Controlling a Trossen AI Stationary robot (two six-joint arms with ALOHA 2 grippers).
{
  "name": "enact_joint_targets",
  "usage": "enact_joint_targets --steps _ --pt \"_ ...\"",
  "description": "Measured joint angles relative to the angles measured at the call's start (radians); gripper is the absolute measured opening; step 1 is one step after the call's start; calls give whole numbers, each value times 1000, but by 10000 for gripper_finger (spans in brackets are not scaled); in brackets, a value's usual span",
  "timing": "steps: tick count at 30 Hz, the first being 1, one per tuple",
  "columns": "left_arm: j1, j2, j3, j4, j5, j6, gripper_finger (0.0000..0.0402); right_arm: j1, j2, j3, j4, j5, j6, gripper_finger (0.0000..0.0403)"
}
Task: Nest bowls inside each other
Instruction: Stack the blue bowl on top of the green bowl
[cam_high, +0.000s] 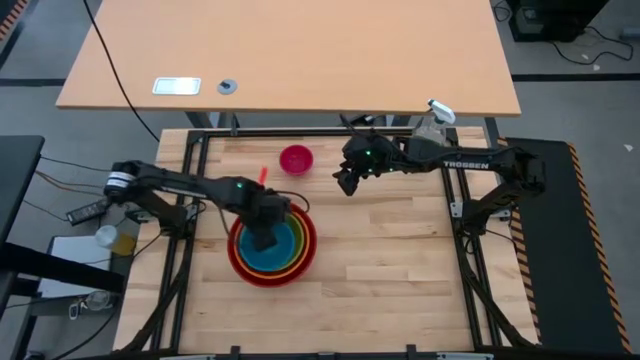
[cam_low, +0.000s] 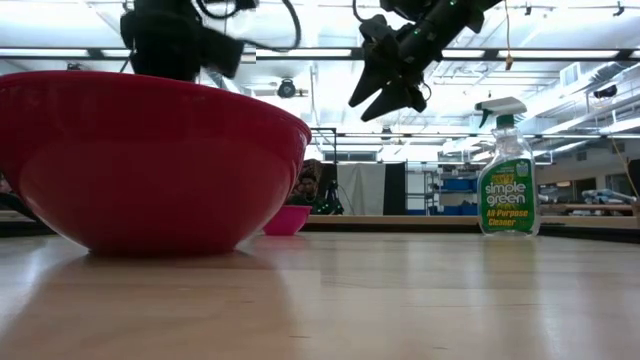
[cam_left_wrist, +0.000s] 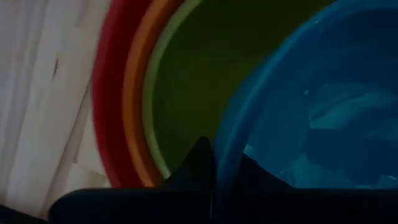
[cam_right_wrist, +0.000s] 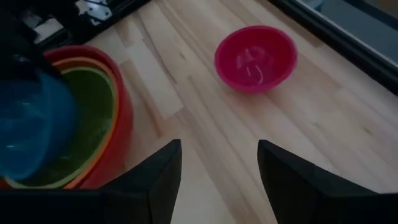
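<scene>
**Four bowls gathered, pink one still out**

Pale wooden tabletop (cam_high: 400, 290) on a black frame; open workshop with ceiling lights beyond.

Done, as far as shows: the large glossy red plastic bowl (cam_high: 236, 258) sits left of centre with the orange bowl (cam_high: 302, 257) and the lime green bowl (cam_right_wrist: 93, 106) nested in it. The round blue plastic bowl (cam_high: 275, 252) is in the stack too, but the wrist views show it tilted, one rim raised, so I judge it not yet seated. The left gripper (cam_high: 264, 238) is over the stack, fingers pinched together on the blue bowl's rim.

Left: the small magenta-pink plastic bowl (cam_high: 296, 159) stands alone near the table's far edge, well apart from the stack. The right gripper (cam_high: 346, 182) hangs in the air beside it, fingers spread, holding nothing.

A clear spray bottle with white trigger (cam_low: 507, 180) stands at the far right corner, unused.

Hard to make out: the low view's red bowl hides the stack's inside; the left gripper covers part of the blue bowl from above; whether the blue bowl touches the green one's floor cannot be told.
</scene>
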Motion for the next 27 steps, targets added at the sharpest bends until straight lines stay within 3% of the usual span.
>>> enact_joint_targets --steps 8,11,20,23,27 --pt "-10 93 0 6 -79 -5 26 32 0 0 2 7 7 217" --pt "-9 93 0 6 -102 -24 65 39 0 0 8 8 26 217" --pt "-18 37 1 -16 -96 -56 233 24 11 0 84 7 45 216" --pt "-35 -16 1 -20 -136 -55 261 -7 48 0 122 -17 56 211" --pt "-77 -104 0 21 -272 -23 269 -40 115 18 143 -37 37 207"
